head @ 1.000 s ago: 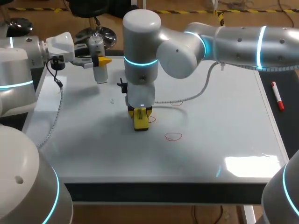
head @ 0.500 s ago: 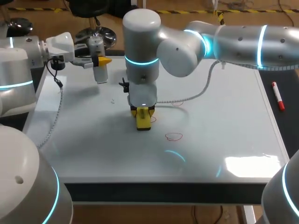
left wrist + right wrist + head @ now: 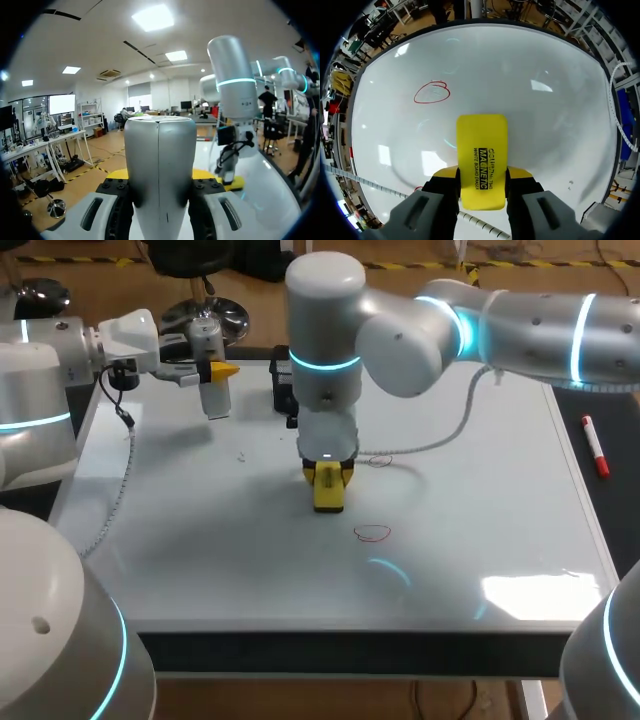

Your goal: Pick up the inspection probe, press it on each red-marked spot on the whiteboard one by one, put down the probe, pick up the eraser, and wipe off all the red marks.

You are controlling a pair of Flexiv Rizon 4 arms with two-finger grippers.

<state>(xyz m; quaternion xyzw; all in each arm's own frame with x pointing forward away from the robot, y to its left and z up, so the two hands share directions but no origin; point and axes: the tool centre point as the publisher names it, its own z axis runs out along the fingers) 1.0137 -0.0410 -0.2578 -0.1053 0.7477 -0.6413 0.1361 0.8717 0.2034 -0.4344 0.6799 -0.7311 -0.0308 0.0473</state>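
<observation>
Hovering over the far left corner of the whiteboard (image 3: 480,510), my left pincer (image 3: 213,373) pinches the inspection probe (image 3: 160,165), a silver cylinder clamped from both sides between the yellow tips. From the head view the probe hangs well above the board, touching nothing but the fingers.

Toward the middle, my right arm reaches in from the right and points straight down. Its right pincer (image 3: 482,172) is closed on the yellow eraser (image 3: 482,150), one finger on each long edge, with most of the block sticking out ahead of the tips. I see the eraser's free end down at the board surface, though I cannot tell whether it actually touches.

Just right of the eraser and nearer the front edge lies a closed red mark (image 3: 372,533), apart from the block. In the right wrist view the same loop sits ahead of the eraser and off to one side. A second red scribble (image 3: 378,461) shows beside the pincer, partly crossed by the arm's grey cable (image 3: 440,435), which trails across the board.

At the far right, off the board, a red-capped marker (image 3: 595,447) lies on the dark desk (image 3: 622,510).
</observation>
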